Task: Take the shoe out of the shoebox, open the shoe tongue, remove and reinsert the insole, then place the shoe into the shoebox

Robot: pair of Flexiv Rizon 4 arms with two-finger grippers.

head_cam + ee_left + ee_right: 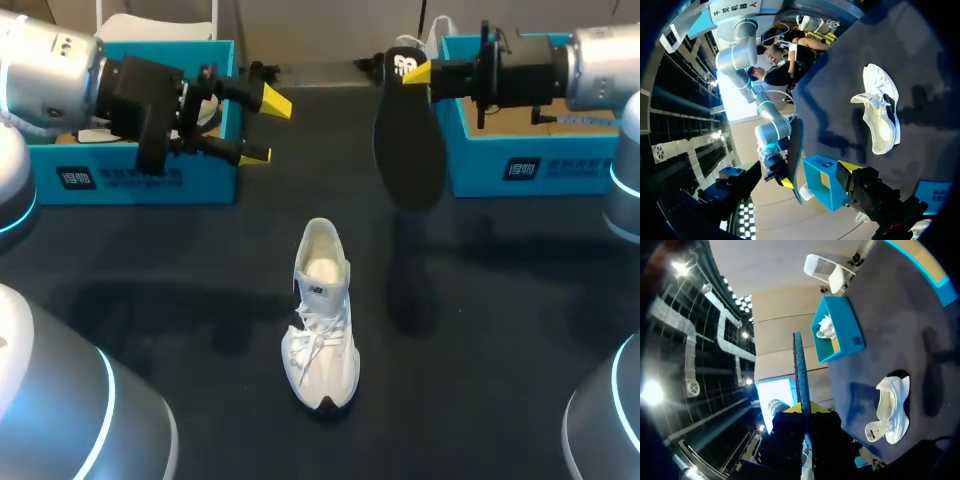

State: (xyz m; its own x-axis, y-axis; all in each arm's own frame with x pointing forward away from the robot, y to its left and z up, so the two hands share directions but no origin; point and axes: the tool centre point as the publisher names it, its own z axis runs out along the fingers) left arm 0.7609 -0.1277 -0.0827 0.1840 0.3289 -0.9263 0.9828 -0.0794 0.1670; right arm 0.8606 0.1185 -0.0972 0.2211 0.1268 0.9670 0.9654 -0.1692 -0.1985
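Right gripper (422, 72) clamped black insole (410, 150), held clear of white sneaker (322, 320) for reinsertion; left gripper (262, 128) jaws stood apart.

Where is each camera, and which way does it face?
Head view: above and behind, looking down; both arms show, left gripper open, right gripper holding the insole.
Left wrist view: on that wrist, facing the shoe; one yellow tip shows.
Right wrist view: on that wrist, looking along the clamped insole.
All share the shoe.
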